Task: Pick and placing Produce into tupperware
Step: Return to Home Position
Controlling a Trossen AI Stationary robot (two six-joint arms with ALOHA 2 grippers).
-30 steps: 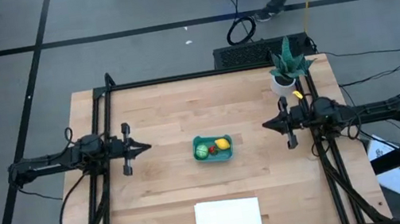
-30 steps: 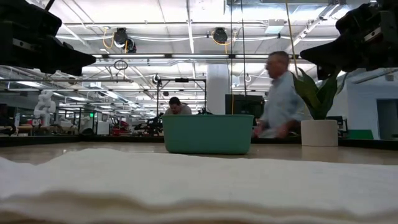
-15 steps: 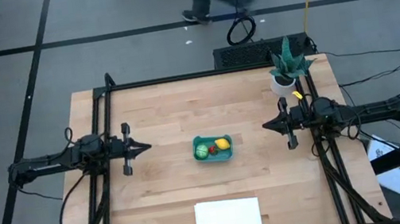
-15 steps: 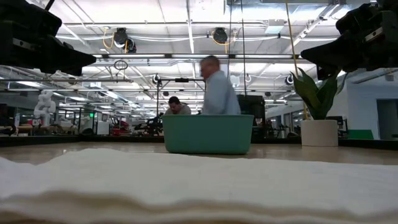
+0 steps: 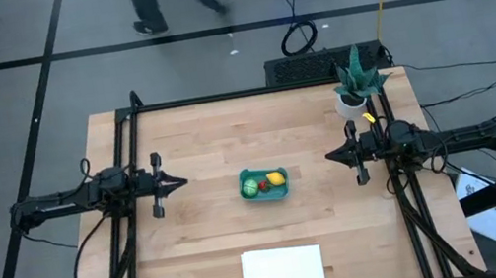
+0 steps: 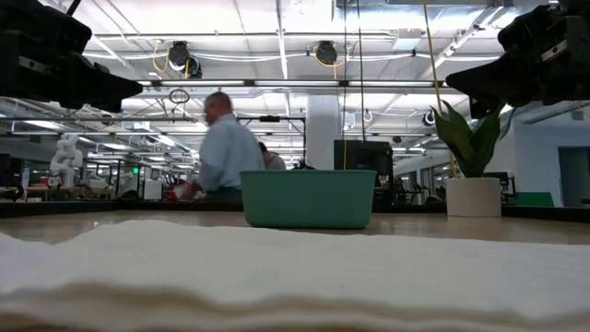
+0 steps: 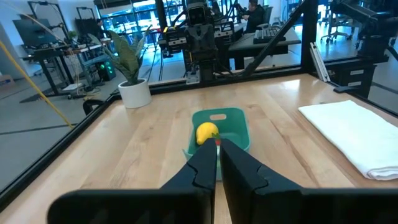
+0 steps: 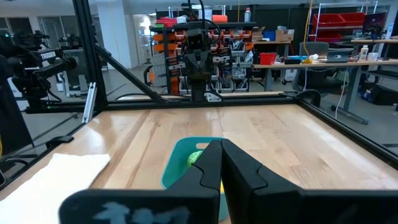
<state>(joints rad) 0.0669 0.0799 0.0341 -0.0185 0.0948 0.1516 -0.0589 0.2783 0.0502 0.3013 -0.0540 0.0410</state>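
Note:
The teal tupperware (image 5: pixel 263 184) stands on its base at the middle of the table. Inside it lie the produce: a green ball (image 5: pixel 251 188), a small dark red fruit (image 5: pixel 262 186) and a yellow lemon (image 5: pixel 275 179). My left gripper (image 5: pixel 182 180) hovers shut at the table's left, pointing level at the tub. My right gripper (image 5: pixel 329 157) hovers shut at the right, facing it too. The left wrist view shows the lemon (image 7: pixel 207 132) in the tub (image 7: pixel 233 121). The right wrist view shows the green ball (image 8: pixel 195 157) in the tub (image 8: pixel 180 163).
A folded white cloth (image 5: pixel 283 268) lies near the table's front edge and fills the foreground of the low view (image 6: pixel 295 277). A potted plant (image 5: pixel 356 84) stands at the far right corner. A black frame (image 5: pixel 221 96) rims the table. A person (image 6: pixel 221 157) walks beyond the far edge.
Both arms and the produce have kept still. Only the person behind the table's far edge has walked from the right toward the left.

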